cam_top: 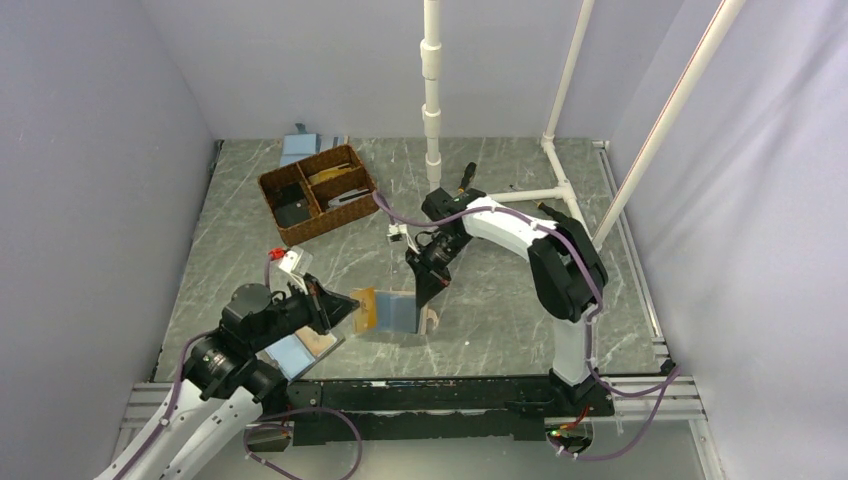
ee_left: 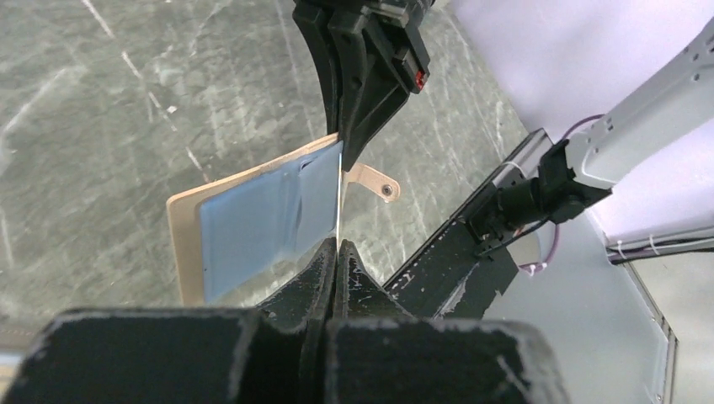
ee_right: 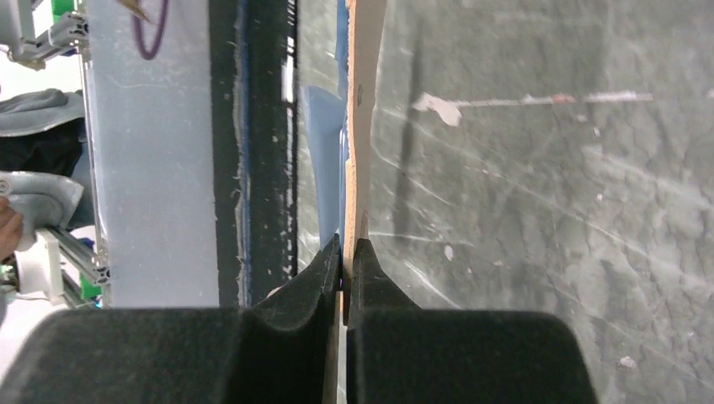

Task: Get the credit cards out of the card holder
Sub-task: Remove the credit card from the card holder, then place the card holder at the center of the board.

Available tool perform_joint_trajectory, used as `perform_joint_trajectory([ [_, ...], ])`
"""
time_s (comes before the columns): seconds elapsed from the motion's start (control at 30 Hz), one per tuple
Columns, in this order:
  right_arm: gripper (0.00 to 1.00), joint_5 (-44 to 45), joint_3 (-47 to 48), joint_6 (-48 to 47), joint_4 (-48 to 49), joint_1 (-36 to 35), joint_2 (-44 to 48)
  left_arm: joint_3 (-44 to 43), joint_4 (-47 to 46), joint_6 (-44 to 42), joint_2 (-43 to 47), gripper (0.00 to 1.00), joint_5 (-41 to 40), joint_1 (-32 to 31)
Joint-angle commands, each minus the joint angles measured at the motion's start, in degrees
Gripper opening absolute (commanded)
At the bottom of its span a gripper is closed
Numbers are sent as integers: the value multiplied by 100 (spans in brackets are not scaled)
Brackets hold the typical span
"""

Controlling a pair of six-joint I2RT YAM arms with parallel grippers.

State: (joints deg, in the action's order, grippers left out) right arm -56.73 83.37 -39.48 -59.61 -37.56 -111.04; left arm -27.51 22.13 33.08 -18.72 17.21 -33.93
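The card holder (cam_top: 395, 312), light blue with tan edging, is held up off the table between both grippers. My left gripper (cam_top: 350, 306) is shut on a thin orange card at the holder's left side, seen edge-on in the left wrist view (ee_left: 337, 246). There one blue panel (ee_left: 253, 227) faces the camera and a tan snap tab (ee_left: 376, 183) sticks out. My right gripper (cam_top: 432, 290) is shut on the holder's far tan edge (ee_right: 362, 126), fingertips closed tight (ee_right: 346, 246). It also shows in the left wrist view (ee_left: 345, 151). No other card shows clearly.
A wicker basket (cam_top: 318, 192) with compartments stands at the back left, a blue folder (cam_top: 300, 148) behind it. Another blue and tan folder (cam_top: 305, 350) lies under my left arm. White pipes (cam_top: 432, 90) rise at the back. A black rail (cam_top: 430, 392) runs along the near edge.
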Motion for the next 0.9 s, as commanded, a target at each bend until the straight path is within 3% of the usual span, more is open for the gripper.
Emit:
perform_joint_trajectory([
  [0.0,0,424,137,422,219,47,-370,-188,325,42,100,0,-623,27],
  [0.1,0,635,144,614,312,47,-471,-234,366,61,137,0,-874,35],
  [0.2,14,946,59,958,563,54,-486,-231,307,85,124,0,-1078,27],
  [0.5,37,1999,-234,1600,1371,221,-2,-5,-398,282,-363,0,-1505,36],
  [0.73,42,2230,-358,1504,1495,388,558,-568,-522,-295,-1290,0,-1400,264],
  [0.87,42,2082,-385,1344,1439,387,781,-1012,-577,-643,-2045,0,-758,879],
])
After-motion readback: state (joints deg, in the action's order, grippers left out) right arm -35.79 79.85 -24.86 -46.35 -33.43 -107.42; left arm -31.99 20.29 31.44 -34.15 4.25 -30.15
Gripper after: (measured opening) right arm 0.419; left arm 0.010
